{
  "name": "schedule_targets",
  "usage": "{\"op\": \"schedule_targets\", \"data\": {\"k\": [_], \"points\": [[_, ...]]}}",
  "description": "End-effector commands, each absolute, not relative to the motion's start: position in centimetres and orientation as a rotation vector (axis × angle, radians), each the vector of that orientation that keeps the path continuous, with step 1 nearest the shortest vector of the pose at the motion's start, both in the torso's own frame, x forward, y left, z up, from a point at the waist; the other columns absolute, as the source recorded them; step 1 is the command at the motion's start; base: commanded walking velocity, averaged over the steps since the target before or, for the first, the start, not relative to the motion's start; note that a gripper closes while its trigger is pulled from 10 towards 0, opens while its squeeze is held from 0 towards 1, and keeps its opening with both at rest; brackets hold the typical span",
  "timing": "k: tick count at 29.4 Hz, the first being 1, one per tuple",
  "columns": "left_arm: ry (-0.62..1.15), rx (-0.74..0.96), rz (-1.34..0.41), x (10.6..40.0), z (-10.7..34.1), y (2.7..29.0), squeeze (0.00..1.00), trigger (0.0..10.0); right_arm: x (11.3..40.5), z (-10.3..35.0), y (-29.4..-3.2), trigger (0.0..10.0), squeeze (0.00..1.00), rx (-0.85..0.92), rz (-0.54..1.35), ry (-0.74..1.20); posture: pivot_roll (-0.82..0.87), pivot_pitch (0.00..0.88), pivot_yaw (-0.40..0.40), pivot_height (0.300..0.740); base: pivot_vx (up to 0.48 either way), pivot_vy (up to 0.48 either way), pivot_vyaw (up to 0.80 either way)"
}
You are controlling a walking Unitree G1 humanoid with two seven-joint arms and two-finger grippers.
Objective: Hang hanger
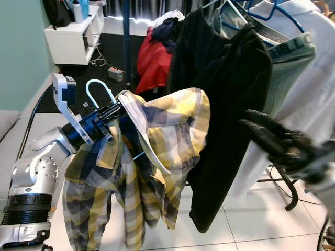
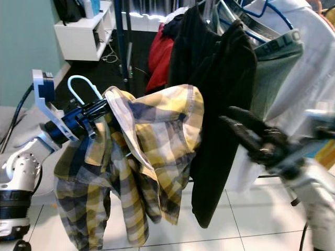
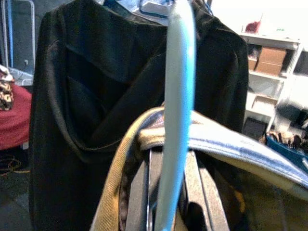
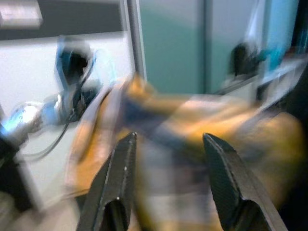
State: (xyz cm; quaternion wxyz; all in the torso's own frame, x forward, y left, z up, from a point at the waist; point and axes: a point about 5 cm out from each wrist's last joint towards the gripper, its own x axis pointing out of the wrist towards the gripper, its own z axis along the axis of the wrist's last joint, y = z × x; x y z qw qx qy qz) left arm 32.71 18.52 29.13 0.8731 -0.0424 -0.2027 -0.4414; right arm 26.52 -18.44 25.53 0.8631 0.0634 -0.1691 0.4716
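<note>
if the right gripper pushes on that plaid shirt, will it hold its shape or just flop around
Likely flop: the plaid shirt droops in loose folds from its hanger, so it should give way and swing. The left gripper pinches the hanger at its neck, so it may pivot. The open right gripper could snag folds.

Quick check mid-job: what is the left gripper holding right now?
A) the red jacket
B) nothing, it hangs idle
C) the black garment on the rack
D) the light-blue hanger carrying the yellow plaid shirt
D: the left gripper is closed at the base of the light-blue hanger hook, with the yellow plaid shirt draped from it.
</note>
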Motion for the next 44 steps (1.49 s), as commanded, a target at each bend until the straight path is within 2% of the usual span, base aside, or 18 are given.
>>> {"op": "schedule_targets", "data": {"k": [1, 2, 3, 4, 6, 8, 9, 10, 11, 22, 31, 32, 44], "points": [[-0.467, -0.049, -0.924, 32.4, 29.7, 18.3, 0.00, 10.0, 27.2, 23.8, -17.2, 10.0, 0.03, 0.109, 0.953, -0.276, -0.02, 0.180, -0.051, 0.740, 0.000, 0.000, 0.00], [-0.472, -0.048, -0.924, 32.4, 29.8, 18.1, 0.00, 10.0, 27.6, 23.2, -16.5, 10.0, 0.18, 0.122, 0.933, -0.267, -0.02, 0.180, -0.050, 0.740, 0.000, 0.000, 0.00], [-0.477, -0.049, -0.926, 32.4, 29.8, 17.9, 0.00, 10.0, 27.8, 22.8, -15.5, 10.0, 0.95, 0.148, 0.944, -0.269, -0.02, 0.181, -0.050, 0.740, 0.000, 0.000, 0.00], [-0.484, -0.052, -0.925, 32.5, 29.9, 17.6, 0.00, 10.0, 27.9, 22.5, -14.3, 10.0, 1.00, 0.153, 0.977, -0.268, -0.02, 0.184, -0.053, 0.740, 0.000, 0.000, 0.00], [-0.492, -0.054, -0.922, 32.5, 30.1, 17.4, 0.00, 10.0, 28.0, 22.2, -12.9, 10.0, 1.00, 0.151, 1.020, -0.267, -0.02, 0.184, -0.053, 0.740, 0.000, 0.000, 0.00], [-0.493, -0.046, -0.906, 32.7, 30.2, 17.0, 0.00, 10.0, 28.6, 21.7, -11.6, 10.0, 1.00, 0.041, 1.011, -0.287, -0.01, 0.184, -0.056, 0.740, 0.000, 0.000, 0.00], [-0.494, -0.053, -0.907, 32.6, 30.2, 16.9, 0.00, 10.0, 28.9, 21.6, -11.0, 10.0, 0.93, -0.008, 1.004, -0.314, -0.02, 0.186, -0.058, 0.740, 0.000, 0.000, 0.00], [-0.496, -0.056, -0.906, 32.6, 30.3, 16.8, 0.00, 10.0, 29.1, 21.6, -10.6, 10.0, 0.50, -0.028, 1.005, -0.339, -0.02, 0.186, -0.058, 0.740, 0.000, 0.000, 0.00], [-0.499, -0.061, -0.910, 32.6, 30.3, 16.7, 0.00, 10.0, 29.1, 21.8, -10.3, 10.0, 0.00, -0.028, 1.009, -0.367, -0.01, 0.187, -0.059, 0.740, 0.000, 0.000, 0.00], [-0.505, -0.062, -0.917, 32.5, 30.3, 16.5, 0.00, 10.0, 28.6, 21.7, -8.1, 10.0, 0.00, -0.094, 1.081, -0.467, -0.01, 0.194, -0.060, 0.740, 0.000, 0.000, 0.00], [-0.508, -0.071, -0.919, 32.6, 30.4, 16.4, 0.00, 10.0, 29.6, 20.8, -8.1, 10.0, 0.00, -0.141, 1.017, -0.445, -0.01, 0.193, -0.057, 0.740, 0.000, 0.000, 0.00], [-0.509, -0.071, -0.919, 32.6, 30.4, 16.4, 0.00, 10.0, 29.7, 20.7, -8.1, 0.0, 0.00, -0.138, 1.015, -0.436, -0.01, 0.193, -0.057, 0.740, 0.000, 0.000, 0.00], [-0.514, -0.072, -0.907, 32.8, 30.7, 16.5, 0.00, 10.0, 29.8, 20.0, -8.2, 0.0, 0.00, -0.144, 1.016, -0.433, -0.01, 0.195, -0.054, 0.740, 0.000, 0.000, 0.00]]}}
